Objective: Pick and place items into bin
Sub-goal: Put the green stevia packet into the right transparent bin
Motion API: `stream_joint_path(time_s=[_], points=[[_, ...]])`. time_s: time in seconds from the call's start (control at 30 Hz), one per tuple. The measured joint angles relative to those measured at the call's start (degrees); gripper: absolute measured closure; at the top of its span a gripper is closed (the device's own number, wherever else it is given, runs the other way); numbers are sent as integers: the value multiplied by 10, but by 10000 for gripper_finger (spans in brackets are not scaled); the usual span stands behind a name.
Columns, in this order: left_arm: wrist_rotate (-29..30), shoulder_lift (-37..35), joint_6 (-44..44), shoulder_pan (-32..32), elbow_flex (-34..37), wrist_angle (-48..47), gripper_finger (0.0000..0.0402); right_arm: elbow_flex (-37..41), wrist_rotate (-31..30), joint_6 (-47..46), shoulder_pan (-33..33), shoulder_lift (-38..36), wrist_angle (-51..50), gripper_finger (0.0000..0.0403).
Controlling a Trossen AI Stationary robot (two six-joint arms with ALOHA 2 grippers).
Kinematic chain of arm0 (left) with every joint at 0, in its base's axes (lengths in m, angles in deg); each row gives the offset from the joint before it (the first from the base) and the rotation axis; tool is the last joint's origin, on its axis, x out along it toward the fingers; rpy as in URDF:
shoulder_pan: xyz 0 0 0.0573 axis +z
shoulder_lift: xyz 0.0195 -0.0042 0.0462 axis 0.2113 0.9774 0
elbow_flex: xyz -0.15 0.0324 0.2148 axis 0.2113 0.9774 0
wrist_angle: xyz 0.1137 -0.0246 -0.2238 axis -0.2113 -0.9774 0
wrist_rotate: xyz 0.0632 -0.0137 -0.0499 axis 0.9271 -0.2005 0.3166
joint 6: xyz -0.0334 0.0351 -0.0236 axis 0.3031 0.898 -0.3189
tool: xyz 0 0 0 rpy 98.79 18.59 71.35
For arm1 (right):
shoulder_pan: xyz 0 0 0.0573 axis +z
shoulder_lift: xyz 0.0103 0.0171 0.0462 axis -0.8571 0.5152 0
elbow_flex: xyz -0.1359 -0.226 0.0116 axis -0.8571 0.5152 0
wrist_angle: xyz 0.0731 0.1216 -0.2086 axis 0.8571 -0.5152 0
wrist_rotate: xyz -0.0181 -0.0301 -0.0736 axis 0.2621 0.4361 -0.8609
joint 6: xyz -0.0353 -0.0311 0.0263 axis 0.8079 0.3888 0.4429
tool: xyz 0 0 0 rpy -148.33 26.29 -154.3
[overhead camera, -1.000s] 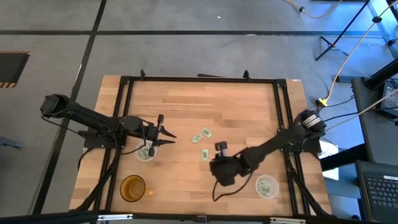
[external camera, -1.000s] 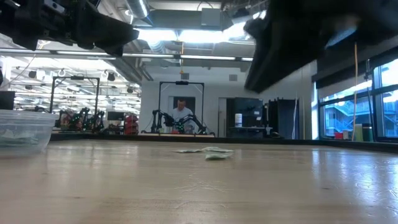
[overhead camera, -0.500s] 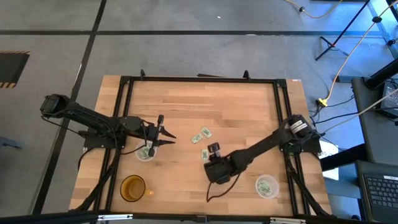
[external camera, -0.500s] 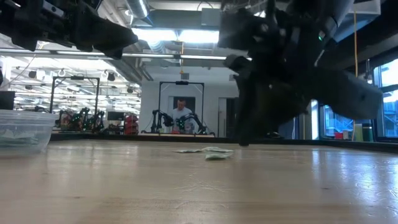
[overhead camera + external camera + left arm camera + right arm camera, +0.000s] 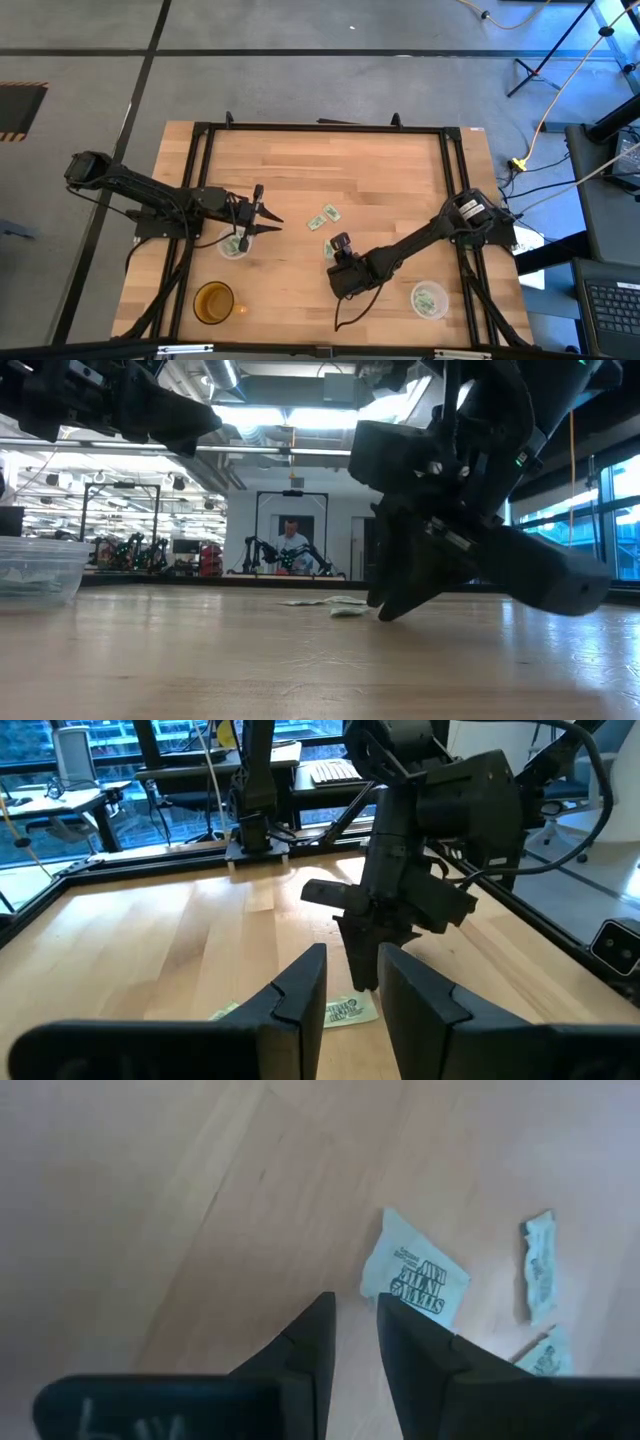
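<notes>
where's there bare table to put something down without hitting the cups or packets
The far half of the table, between the frame rails, is bare. So is the near strip between the amber cup and the right gripper. Crowded: the middle, where packets lie by that gripper, and the left side, where the left gripper hangs over a clear cup.

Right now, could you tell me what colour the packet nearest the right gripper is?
Pale green packet with dark lettering, clearest in the right wrist view.
</notes>
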Motion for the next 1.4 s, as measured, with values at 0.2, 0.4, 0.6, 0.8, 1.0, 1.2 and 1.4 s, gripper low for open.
stream_joint_path(time_s=[0.2,0.4,0.6,0.8,1.0,1.2,1.4], points=[[0,0,0,0,0,0,313,1,-19,3,2,2,7,319],[0,0,0,0,0,0,313,2,-21,35,1,3,19,319],[0,0,0,0,0,0,313,2,-20,47,-1,3,22,319],[0,0,0,0,0,0,313,2,-5,46,-4,3,22,319],[0,0,0,0,0,0,313,2,0,36,-7,3,23,345],[0,0,0,0,0,0,313,2,6,24,-7,4,23,397],[0,0,0,0,0,0,313,2,-9,-44,-4,-3,17,399]])
